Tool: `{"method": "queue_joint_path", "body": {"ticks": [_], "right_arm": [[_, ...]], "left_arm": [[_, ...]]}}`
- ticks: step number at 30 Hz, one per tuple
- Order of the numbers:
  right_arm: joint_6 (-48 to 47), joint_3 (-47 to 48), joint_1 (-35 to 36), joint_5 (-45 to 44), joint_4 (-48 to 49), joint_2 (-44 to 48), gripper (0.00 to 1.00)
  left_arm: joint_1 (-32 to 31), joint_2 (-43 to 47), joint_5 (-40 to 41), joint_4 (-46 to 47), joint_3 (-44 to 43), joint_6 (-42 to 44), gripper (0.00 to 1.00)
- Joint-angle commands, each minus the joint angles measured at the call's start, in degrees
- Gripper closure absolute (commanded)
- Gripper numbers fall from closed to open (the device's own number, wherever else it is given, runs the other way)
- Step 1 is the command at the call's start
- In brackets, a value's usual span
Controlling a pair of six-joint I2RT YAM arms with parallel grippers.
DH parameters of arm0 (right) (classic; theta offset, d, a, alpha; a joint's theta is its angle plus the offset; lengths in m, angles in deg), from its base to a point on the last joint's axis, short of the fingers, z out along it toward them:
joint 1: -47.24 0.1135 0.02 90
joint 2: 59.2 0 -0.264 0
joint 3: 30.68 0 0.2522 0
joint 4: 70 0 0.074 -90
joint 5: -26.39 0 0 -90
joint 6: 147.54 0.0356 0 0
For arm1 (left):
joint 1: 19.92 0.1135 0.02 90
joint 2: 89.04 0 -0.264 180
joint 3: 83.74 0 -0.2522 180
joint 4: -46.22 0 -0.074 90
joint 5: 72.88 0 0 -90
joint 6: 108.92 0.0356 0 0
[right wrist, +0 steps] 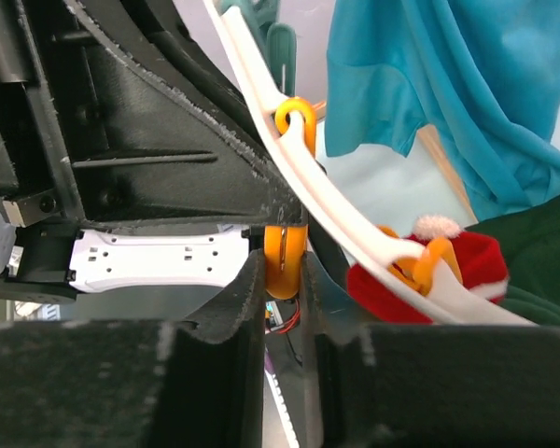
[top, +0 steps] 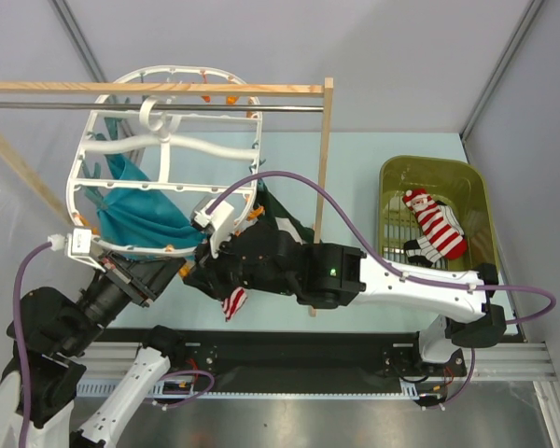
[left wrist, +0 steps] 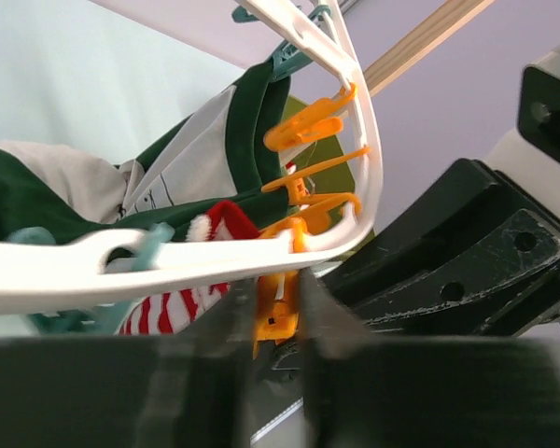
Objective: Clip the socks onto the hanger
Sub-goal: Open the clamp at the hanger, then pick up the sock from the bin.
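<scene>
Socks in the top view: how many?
3: a red-and-white sock hanging below the hanger between the arms; a second red-and-white sock and a black-toed sock in the green basket. Others may be hidden.

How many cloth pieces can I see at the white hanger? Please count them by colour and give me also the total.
Teal cloth: 1
Dark green-and-white garment: 1
Red-and-white sock: 1
Total: 3
</scene>
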Motion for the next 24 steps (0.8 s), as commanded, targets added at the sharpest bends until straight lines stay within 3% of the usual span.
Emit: {"method": "queue_joint_path", "body": {"ticks": [1,2,6,13,17,19,22,23,24], "right_arm": [[0.39,2.32,-0.05,2.31,1.62,0.66,0.79],[0.56,2.41,-0.31,2.40,1.09,0.66,0.60],[1.01,1.27,-0.67,-0.05,-2.15,2.59,0.46],[1.79,-7.60,-0.67,-10.76,-9.71,15.85,0.43],[4.95,-12.08,-4.52,-21.75,-17.26,25.78,0.50],[7.41,-15.15,-8.99,-25.81,-21.84,31.06,0.56],[8.12,-18.50,-24.18,-25.91,-25.01,36.24,0.62],[7.34,-21.03,-34.31,-24.60,-24.67,37.22,0.64],[6.20,-22.71,-39.81,-19.28,-22.58,37.75,0.64]], "left_arm": [[-0.25,-2.78,0.18,2.02,-0.17,-0.65,0.92],[-0.25,-3.13,0.27,1.93,-0.25,-0.56,0.97],[-0.25,-3.49,0.80,1.14,-0.34,-0.47,1.00],[-0.25,-4.28,0.80,0.44,-1.31,0.32,1.00],[-0.25,-4.28,0.89,0.00,-1.84,0.67,1.00],[-0.25,-3.93,0.80,0.17,-1.75,0.41,1.00],[-0.25,-3.84,0.01,0.61,-1.14,0.23,1.00],[-0.25,-3.75,-0.08,0.70,-1.05,0.14,1.00],[-0.25,-3.66,-0.25,0.70,-0.87,0.23,1.00]]}}
